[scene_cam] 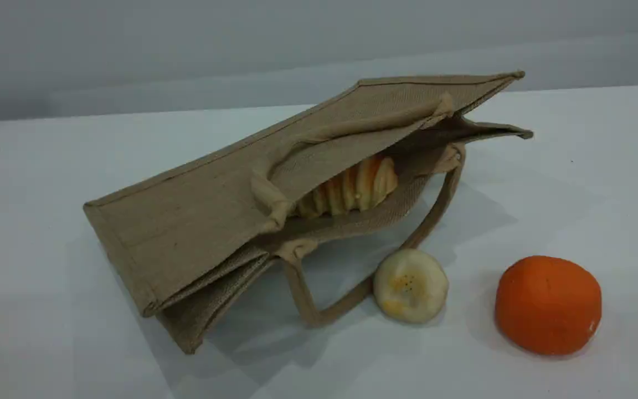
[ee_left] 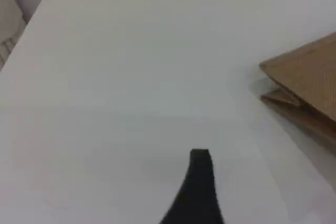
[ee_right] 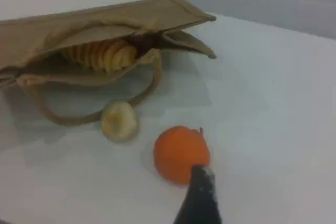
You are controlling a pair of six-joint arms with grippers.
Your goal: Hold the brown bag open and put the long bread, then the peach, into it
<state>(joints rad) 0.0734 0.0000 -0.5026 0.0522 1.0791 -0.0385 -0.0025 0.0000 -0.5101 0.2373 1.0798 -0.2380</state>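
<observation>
Left gripper (ee_left: 201, 187) and right gripper (ee_right: 202, 195) are shut, empty. Bread (scene_cam: 352, 188) is lying lengthwise in the bag (scene_cam: 186, 221), at 11 o'clock from the nearer right gripper; peach unseen.

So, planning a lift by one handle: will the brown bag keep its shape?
Probably not: the brown bag lies collapsed, side gussets folded in. Its lower handle loops limply on the table, so likely floppy. The long bread inside near the mouth might slide out.

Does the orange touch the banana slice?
No, a strip of bare table separates the orange from the banana slice.
</observation>
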